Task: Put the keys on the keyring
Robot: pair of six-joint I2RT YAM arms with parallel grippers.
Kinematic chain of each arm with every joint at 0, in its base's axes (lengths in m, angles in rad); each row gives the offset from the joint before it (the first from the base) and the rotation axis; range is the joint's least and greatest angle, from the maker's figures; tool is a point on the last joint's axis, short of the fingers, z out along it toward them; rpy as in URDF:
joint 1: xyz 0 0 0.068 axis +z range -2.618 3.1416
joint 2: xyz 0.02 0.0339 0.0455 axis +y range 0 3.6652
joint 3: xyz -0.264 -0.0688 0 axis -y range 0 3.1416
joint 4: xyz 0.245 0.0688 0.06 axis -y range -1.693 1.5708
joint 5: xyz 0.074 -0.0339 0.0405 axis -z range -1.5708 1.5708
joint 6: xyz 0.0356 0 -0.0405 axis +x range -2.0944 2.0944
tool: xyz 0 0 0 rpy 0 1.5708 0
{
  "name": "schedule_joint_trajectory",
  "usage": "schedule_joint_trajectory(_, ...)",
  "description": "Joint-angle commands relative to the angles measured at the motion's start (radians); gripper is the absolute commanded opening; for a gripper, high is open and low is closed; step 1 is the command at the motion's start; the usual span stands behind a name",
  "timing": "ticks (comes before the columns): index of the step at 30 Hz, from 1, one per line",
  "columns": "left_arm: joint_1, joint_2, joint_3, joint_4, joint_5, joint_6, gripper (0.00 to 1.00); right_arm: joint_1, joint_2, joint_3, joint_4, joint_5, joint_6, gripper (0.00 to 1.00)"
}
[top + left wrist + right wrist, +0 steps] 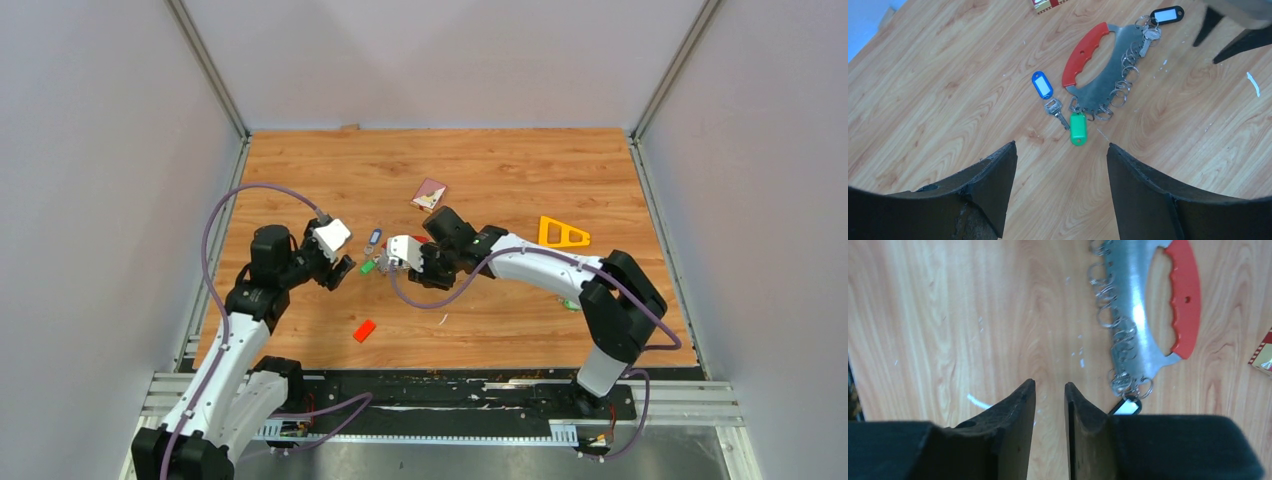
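Top external view: the left tool [338,268] sat centre-left and the right tool [398,256] just right of it. Their tips faced each other, with the green key [368,266] between them and the blue key [373,238] just above. The right arm reached in long from the right of the frame.

Left wrist view: the left tool's jaws were spread wide and empty above the surface [923,100]. The keyring [1108,75] lay upper middle, its long axis running lower left to upper right. The black key [1166,15] hung at its upper end. The green tag sat straight above the gap, at the keyring's lower end; whether it was hooked on I could not tell. The blue key lay loose, left of the red handle and apart from it, running upper left to lower right. The left arm looked the nearer one for it.

Right wrist view: the right tool's jaws stood a narrow slit apart, pinching nothing. The keyring ran top to bottom at upper right, and the black tag peeked out beside one finger.
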Motion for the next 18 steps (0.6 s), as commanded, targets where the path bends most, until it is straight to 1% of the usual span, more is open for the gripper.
schedule_joint_trajectory(1,0.004,-0.014,-0.012,0.041,-0.019,-0.003,0.74,-0.007,0.116,0.133,0.104,0.093,0.175,0.33)
schedule_joint_trajectory(4,0.005,-0.047,-0.029,0.030,-0.056,-0.005,0.75,-0.017,0.216,0.209,0.104,0.124,0.266,0.35)
schedule_joint_trajectory(8,0.005,-0.064,-0.041,0.012,-0.077,-0.010,0.75,-0.048,0.309,0.289,0.090,0.148,0.344,0.35)
schedule_joint_trajectory(13,0.005,-0.069,-0.050,0.011,-0.078,-0.011,0.75,-0.094,0.362,0.339,0.060,0.147,0.373,0.36)
schedule_joint_trajectory(18,0.005,-0.070,-0.051,0.013,-0.069,-0.010,0.75,-0.100,0.379,0.336,0.056,0.126,0.353,0.35)
